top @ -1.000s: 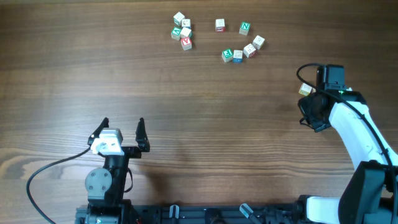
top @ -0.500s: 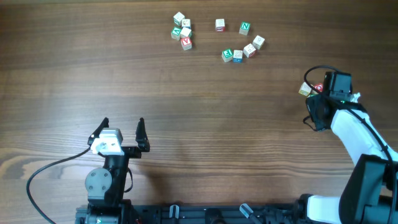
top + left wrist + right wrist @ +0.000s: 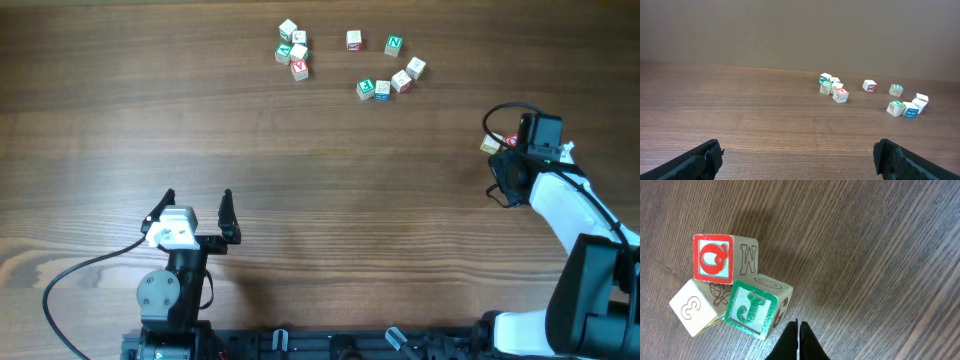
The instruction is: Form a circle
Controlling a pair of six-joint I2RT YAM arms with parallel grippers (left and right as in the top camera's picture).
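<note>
Progress looks early: six pale wooden letter cubes (image 3: 382, 89) trace a loose arc at the upper middle of the overhead view, a bunched cluster of five (image 3: 299, 68) sits just left of it, and three stray cubes (image 3: 751, 309) lie at the right edge. Beside those, the right gripper (image 3: 798, 332) is pressed together, empty; the left gripper (image 3: 197, 198) rests spread wide at lower left.

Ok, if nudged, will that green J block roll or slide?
Likely slides, not rolls: the green J block is a flat-faced cube. Looks rigid, probably wood. It touches the red Q block, which would probably shift too.
</note>
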